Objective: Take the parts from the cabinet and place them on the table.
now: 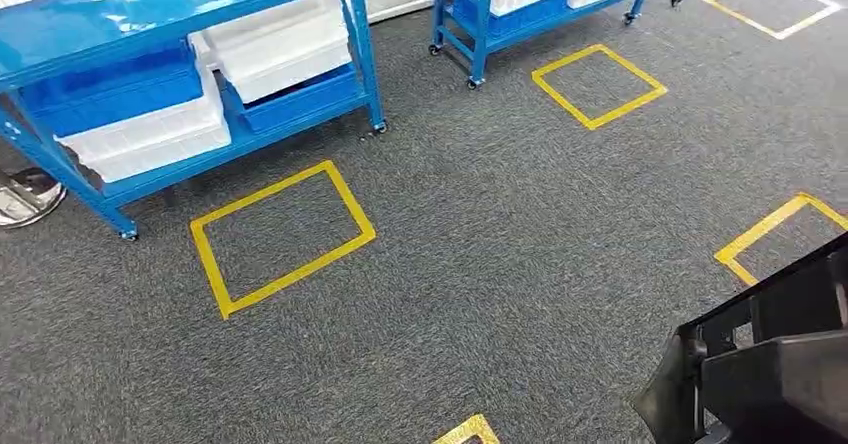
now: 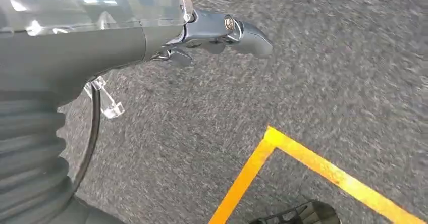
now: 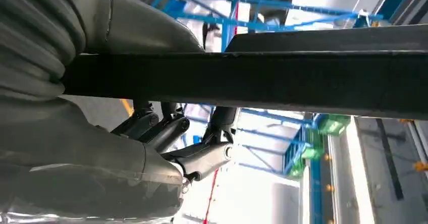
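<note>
A large black part (image 1: 770, 364) juts into the head view at the bottom right, over grey carpet. In the right wrist view my right hand (image 3: 176, 143) grips this black part (image 3: 252, 80): the fingers (image 3: 151, 125) curl up against the underside of its long dark edge. My left hand (image 2: 212, 35) hangs above the carpet in the left wrist view. Its thumb is stretched out and it holds nothing.
A blue wheeled rack (image 1: 362, 54) with white bins (image 1: 280, 44) and a blue bin (image 1: 110, 89) stands at the back left. A second blue cart (image 1: 480, 34) stands behind it. Yellow tape squares (image 1: 280, 234) mark the carpet. A round metal base (image 1: 25, 194) lies at the left edge.
</note>
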### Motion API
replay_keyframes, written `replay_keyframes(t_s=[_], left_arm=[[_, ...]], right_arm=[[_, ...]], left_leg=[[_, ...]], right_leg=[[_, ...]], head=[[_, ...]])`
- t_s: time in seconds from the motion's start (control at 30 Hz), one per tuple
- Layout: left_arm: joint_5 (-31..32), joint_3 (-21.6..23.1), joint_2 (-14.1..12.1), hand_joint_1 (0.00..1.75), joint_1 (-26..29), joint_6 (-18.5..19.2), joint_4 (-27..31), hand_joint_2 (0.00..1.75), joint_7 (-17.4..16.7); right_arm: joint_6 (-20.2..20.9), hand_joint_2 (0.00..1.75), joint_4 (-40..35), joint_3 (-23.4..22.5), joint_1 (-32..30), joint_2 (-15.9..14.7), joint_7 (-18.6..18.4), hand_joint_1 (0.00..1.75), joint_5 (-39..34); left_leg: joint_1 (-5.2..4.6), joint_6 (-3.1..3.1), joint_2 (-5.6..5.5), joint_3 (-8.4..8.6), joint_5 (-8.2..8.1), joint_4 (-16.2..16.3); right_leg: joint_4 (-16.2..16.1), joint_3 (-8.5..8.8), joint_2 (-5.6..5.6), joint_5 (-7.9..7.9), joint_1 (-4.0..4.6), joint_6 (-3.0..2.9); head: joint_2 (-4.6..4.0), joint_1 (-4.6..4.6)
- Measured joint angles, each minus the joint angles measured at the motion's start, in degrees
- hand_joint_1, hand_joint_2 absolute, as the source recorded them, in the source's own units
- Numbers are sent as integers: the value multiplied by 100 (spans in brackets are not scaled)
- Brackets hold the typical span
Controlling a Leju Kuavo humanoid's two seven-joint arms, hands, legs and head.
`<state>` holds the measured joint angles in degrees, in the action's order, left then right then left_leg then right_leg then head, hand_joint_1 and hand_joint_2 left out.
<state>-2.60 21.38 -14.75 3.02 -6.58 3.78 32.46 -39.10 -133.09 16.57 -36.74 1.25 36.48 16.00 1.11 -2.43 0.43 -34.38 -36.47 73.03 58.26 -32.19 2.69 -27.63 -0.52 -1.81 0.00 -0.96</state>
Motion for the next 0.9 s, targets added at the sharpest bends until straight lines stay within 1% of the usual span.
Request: replay_keyframes(t_s=[0.03,0.07,0.1,0.13,0.17,0.2,0.23,0.27,0.3,0.33,0.37,0.4,0.43,0.47,0.5,0.53,0.57,0.6,0.63,0.67,0.73,0.77,0.8,0.83,0.87,0.9], left_arm=[[-11,13,-4,0,-1,0,0,175,0],[-28,22,-9,0,0,0,0,175,0],[-39,37,-13,0,1,4,0,175,0],[-48,50,-22,0,6,20,0,175,0],[-55,52,-22,0,7,20,0,175,4],[-70,55,-24,0,2,20,0,175,0],[-79,59,-37,0,-14,20,0,175,0],[-79,63,-39,0,-33,24,0,175,4],[-81,74,-39,0,-54,31,0,175,7],[-81,92,-37,0,-49,35,0,175,15],[-94,101,-37,0,-26,35,0,175,15],[-191,103,-29,0,13,13,0,175,22],[-357,100,-13,0,62,-53,-2,175,75],[-451,96,13,0,77,-114,-13,175,127],[-502,96,41,0,77,-164,-41,175,190],[-520,96,72,0,67,-190,-59,175,241],[-536,96,96,0,65,-205,-74,175,273],[-568,98,133,0,68,-210,-94,175,306],[-590,98,146,0,73,-214,-111,175,317],[-612,103,162,0,71,-221,-138,175,336],[-688,105,162,0,55,-236,-151,175,343],[-699,114,164,0,46,-236,-151,175,348],[-704,131,166,0,40,-236,-153,175,354],[-710,151,175,0,36,-234,-160,175,361],[-724,160,177,0,42,-232,-171,175,358],[-759,173,177,0,59,-232,-190,175,358]], right_arm=[[0,175,-2,-22,0,13,9,175,0],[0,175,-2,-37,0,22,15,175,0],[0,175,-2,-55,0,31,28,175,-9],[0,175,-4,-70,2,39,48,175,-13],[0,175,-13,-79,1,39,63,175,-13],[0,175,-22,-83,-11,42,70,175,-15],[0,175,-35,-101,-23,44,74,175,-24],[0,175,-53,-127,-29,46,83,175,-37],[0,175,-59,-157,-39,46,94,175,-39],[0,175,-78,-175,-24,46,103,175,-44],[0,175,-83,-186,-10,46,103,175,-53],[0,175,-81,-188,31,33,50,175,-66],[0,175,-70,-188,151,-18,-88,175,-68],[0,175,-46,-186,275,-64,-202,175,-55],[0,175,-33,-186,361,-79,-277,175,-11],[0,175,-28,-186,408,-88,-313,175,35],[0,175,-28,-184,438,-101,-335,175,66],[0,175,-28,-184,473,-116,-339,175,94],[0,175,-28,-184,503,-127,-335,175,103],[0,175,-33,-184,510,-133,-324,175,109],[0,175,-33,-181,512,-140,-297,175,111],[0,175,-33,-181,513,-142,-297,175,111],[0,175,-35,-181,512,-142,-293,175,111],[0,175,-35,-179,521,-144,-286,175,107],[0,175,-35,-177,555,-146,-286,175,103],[0,175,-33,-177,572,-146,-286,175,103]], left_leg=[[0,14,-21,170,283,-411],[3,34,-95,379,564,-911],[16,67,-357,557,738,-1391],[17,89,-593,594,665,-1486],[13,101,-532,595,667,-1525],[-4,114,-474,578,666,-1521],[-24,153,-417,582,679,-1517],[3,215,-336,608,729,-1586],[29,258,-227,618,775,-1626],[23,297,-175,612,791,-1649],[12,310,-96,590,795,-1648],[5,314,-14,578,792,-1646],[1,319,107,553,789,-1644],[-1,317,209,547,786,-1643],[-2,314,291,548,785,-1643],[-1,301,359,553,776,-1640],[0,287,409,565,767,-1636],[-1,260,458,589,750,-1625],[-43,222,499,606,726,-1600],[-44,186,527,615,713,-1589],[-40,121,609,666,719,-1604],[-38,90,659,678,714,-1611],[-4,54,563,654,645,-1570],[2,39,281,587,484,-1385],[20,36,115,415,237,-993],[16,30,40,207,10,-527]], right_leg=[[24,2,84,-5,0,7],[42,3,158,-10,0,15],[58,-5,229,-15,-2,24],[83,-41,293,-7,27,65],[97,-78,361,13,5,109],[80,-105,429,37,-18,154],[60,-120,496,71,-36,207],[52,-146,569,95,1,260],[152,-173,317,25,-13,250],[379,-298,-7,-179,15,258],[763,-486,-145,-422,12,277],[1205,-693,-196,-641,5,294],[1628,-893,-208,-800,-5,314],[1793,-964,-221,-802,-26,326],[1658,-870,-251,-675,-42,340],[1304,-647,-290,-481,-50,346],[790,-333,-354,-268,-57,341],[218,36,-548,-96,-55,322],[3,137,-737,-154,-6,279],[4,124,-639,-118,-5,248],[30,82,-543,-127,29,197],[3,67,-486,-108,14,156],[-45,100,-431,-65,-41,100],[-60,91,-387,-49,-38,59],[-59,75,-335,-42,-31,39],[-58,69,-269,-40,-20,32]], head=[[0,-2],[-2,-2],[0,-2],[-2,13],[0,2],[-2,11],[0,2],[0,9],[0,7],[-2,56],[0,68],[0,61],[0,66],[0,63],[0,63],[0,63],[0,68],[0,68],[0,66],[-2,48],[0,44],[0,55],[0,39],[-2,26],[0,13],[0,11]])
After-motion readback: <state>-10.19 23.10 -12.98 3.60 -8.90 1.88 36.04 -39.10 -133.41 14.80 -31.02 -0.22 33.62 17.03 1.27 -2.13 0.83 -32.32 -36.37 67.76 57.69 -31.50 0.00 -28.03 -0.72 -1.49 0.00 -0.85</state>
